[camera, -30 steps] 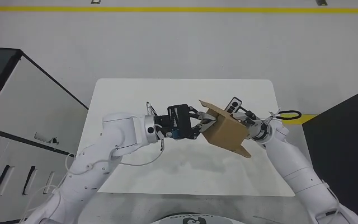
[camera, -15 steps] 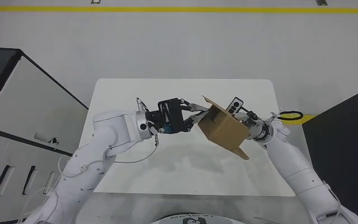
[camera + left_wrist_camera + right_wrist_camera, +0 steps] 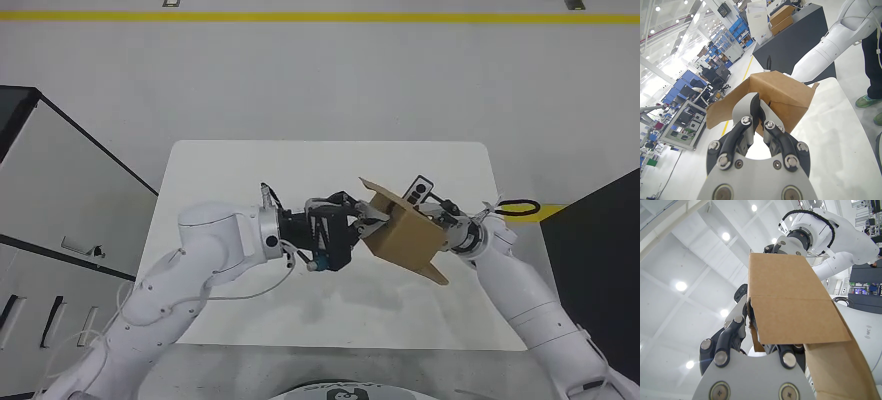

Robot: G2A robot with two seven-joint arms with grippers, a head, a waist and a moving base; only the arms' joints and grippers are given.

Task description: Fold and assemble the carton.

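Holding the cardboard carton (image 3: 405, 238) above the right half of the table (image 3: 230, 170), your right gripper (image 3: 750, 315) clamps its wall; your left gripper (image 3: 756, 103), fingers closed, touches its end.

The left gripper (image 3: 357, 222), which had drawn back from the carton (image 3: 405, 238) half a second ago, is at the carton's open end again, fingertips against the cardboard. Its wrist is rolled over and sits nearer the robot's side of the table than a second ago. The fingers, close together a second ago, are still so, and the carton is back at its tilt of a second ago.
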